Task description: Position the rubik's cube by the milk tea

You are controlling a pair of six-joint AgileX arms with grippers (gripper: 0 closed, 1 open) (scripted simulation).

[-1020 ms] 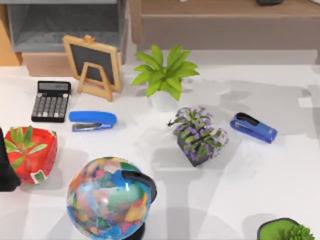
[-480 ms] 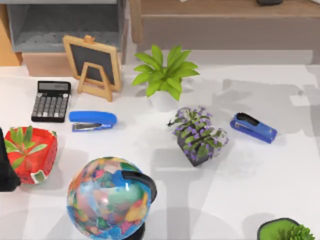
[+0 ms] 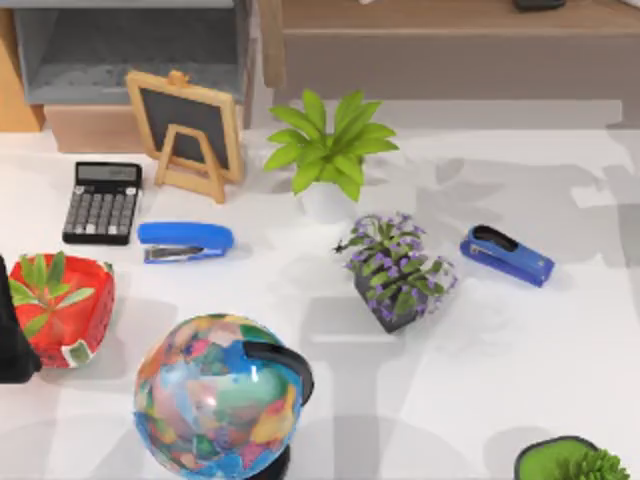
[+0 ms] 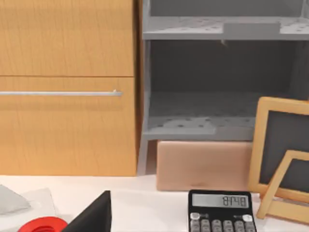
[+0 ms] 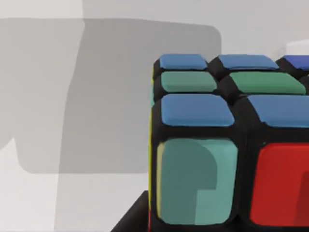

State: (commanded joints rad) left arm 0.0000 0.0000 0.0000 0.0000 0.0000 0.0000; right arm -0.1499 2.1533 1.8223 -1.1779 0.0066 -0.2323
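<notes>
Close up, the rubik's cube [image 5: 227, 145] is held above the white table [image 5: 72, 96] in the right gripper, right before the right wrist camera; whether the left gripper is gaping or clamped I cannot tell, nor how the cube lies relative to the globe [image 3: 220, 395]

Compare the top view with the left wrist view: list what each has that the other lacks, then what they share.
Top view alone: two blue staplers, one near the calculator and one toward the table's right, a globe, a green leafy plant and a purple-flowered plant.

Left wrist view alone: a wooden cabinet front with a metal handle and the calculator's display reading digits.

Shared: the calculator, the small chalkboard easel, the grey shelf unit and the tan box under it.
</notes>
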